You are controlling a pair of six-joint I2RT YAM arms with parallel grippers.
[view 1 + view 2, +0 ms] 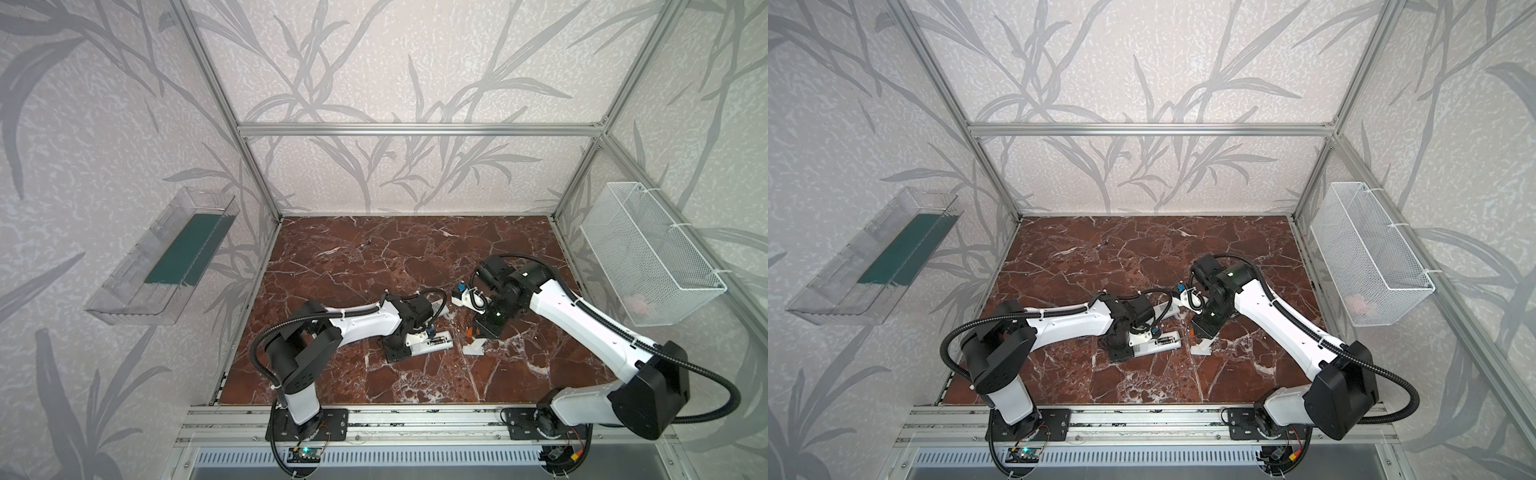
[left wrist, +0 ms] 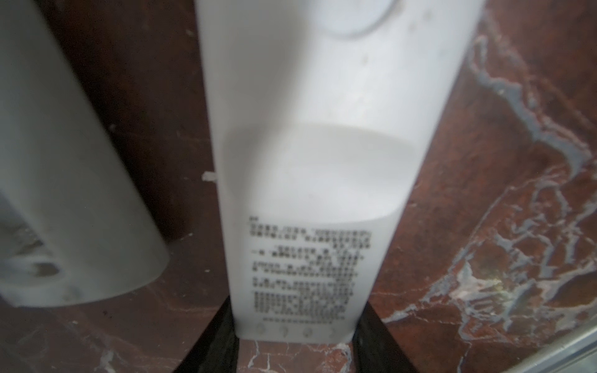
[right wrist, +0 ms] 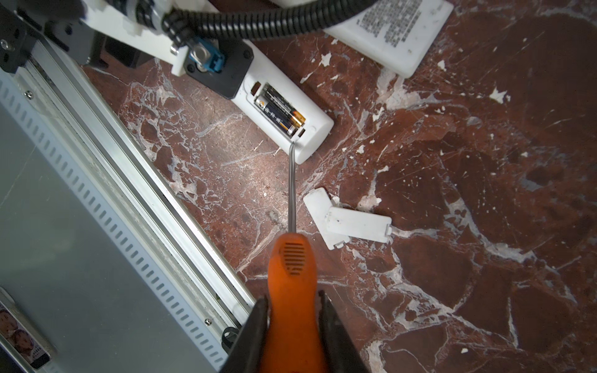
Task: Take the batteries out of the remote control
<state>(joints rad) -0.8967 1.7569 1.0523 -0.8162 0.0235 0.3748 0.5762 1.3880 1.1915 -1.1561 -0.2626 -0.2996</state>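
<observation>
The white remote control lies back up on the marble table, its bay open. Two dark batteries with gold ends sit side by side in the bay. My left gripper is shut on the remote control's other end, a black finger at each side. My right gripper is shut on the orange-handled screwdriver. The screwdriver's thin shaft reaches to the bay's end, with its tip at the remote's edge. In both top views the remote lies between the two arms.
Two small white covers lie overlapping beside the screwdriver shaft. A second white remote lies just beyond. An aluminium rail borders the table's front. A wire basket hangs right, a clear tray left. A small dark bit lies far back.
</observation>
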